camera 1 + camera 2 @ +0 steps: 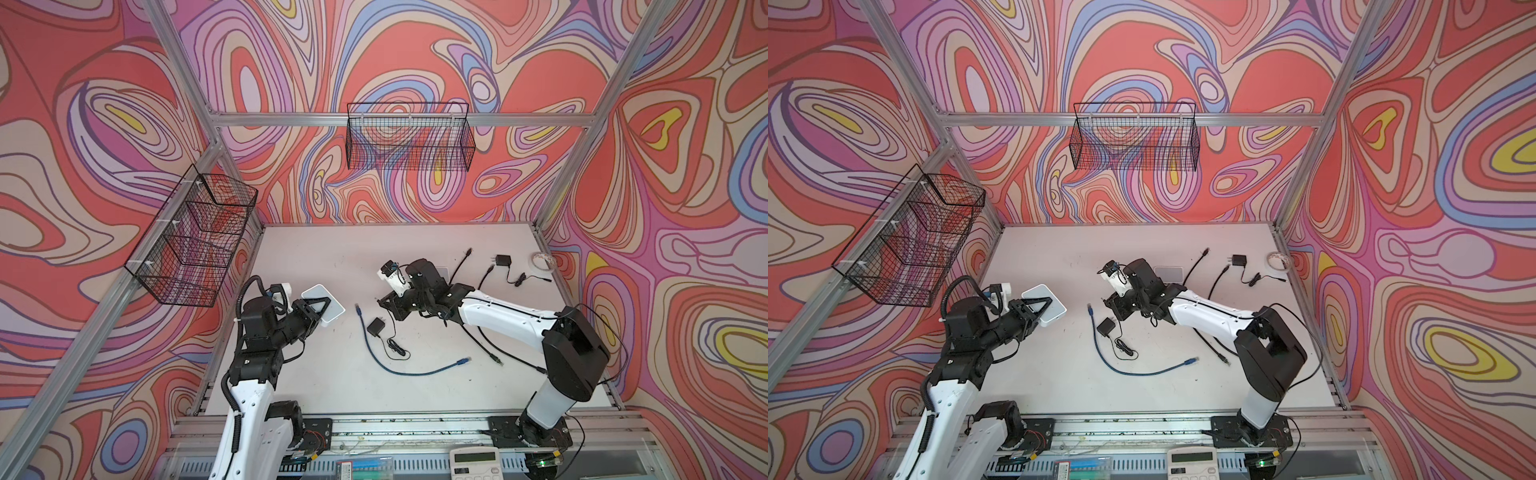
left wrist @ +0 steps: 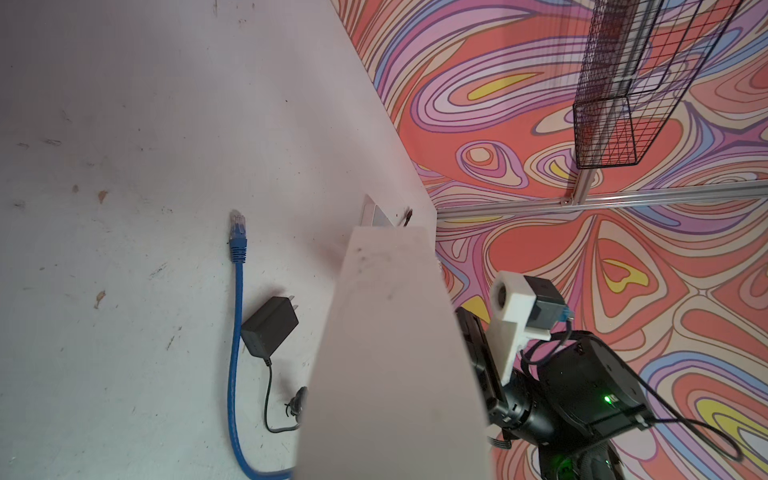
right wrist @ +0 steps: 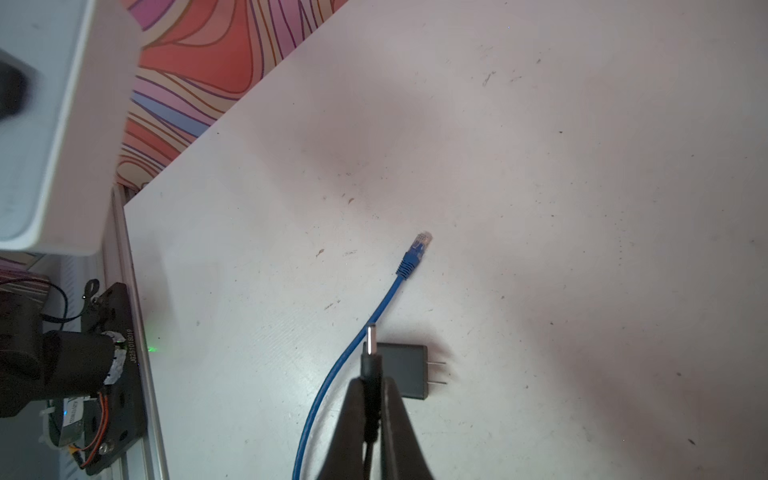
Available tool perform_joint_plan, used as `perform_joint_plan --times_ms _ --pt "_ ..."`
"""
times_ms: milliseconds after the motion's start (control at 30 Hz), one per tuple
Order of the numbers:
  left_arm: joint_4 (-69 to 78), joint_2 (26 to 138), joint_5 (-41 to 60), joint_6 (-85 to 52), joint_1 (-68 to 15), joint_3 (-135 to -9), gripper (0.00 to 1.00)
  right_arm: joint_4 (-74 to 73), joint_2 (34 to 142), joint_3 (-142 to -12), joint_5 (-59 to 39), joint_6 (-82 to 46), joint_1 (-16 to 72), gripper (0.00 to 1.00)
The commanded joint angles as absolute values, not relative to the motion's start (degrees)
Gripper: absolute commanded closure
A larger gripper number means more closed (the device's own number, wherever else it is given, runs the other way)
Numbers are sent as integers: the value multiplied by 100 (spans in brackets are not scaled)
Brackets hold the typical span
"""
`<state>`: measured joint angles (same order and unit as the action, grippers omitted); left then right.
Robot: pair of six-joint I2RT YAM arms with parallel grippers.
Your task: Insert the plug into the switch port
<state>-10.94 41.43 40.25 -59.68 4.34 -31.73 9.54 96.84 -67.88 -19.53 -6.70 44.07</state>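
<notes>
Between held switch (image 1: 333, 311) and clamped plug (image 3: 371, 358): blue cable end (image 1: 358, 307).

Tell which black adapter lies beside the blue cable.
The middle adapter, just right of the blue cable; the far adapter lies back right, away from it.

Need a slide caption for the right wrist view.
Right gripper shut on the black plug above blue Ethernet cable and power adapter, white switch nearby.

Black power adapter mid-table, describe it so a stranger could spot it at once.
On the white table, find the blue Ethernet cable curving across the middle. The black power adapter lies just beside that cable's far end. The other black adapter sits at the far right by the tape roll.
</notes>
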Motion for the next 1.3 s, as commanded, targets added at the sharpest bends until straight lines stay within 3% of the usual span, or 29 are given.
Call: perform_joint_plan --times_ms 0,167,533,833,1267 --pt "161 4561 3715 -6062 97 -3175 100 844 9521 -6621 -2115 -905 4447 100" --pt "1460 5516 3482 -6220 -500 -3226 100 779 9414 -6425 -2108 -970 4452 100" --pt "2712 7221 3036 -6231 -1429 -3717 100 289 9098 -5854 -2213 -1271 4528 100" --pt "3445 7799 2866 -6571 -1764 -3676 100 8 8818 -5548 -2023 -1424 4565 100" --pt "3529 7708 3011 -6597 -1834 -3502 100 -1 8763 -5605 -1605 -1389 4569 100"
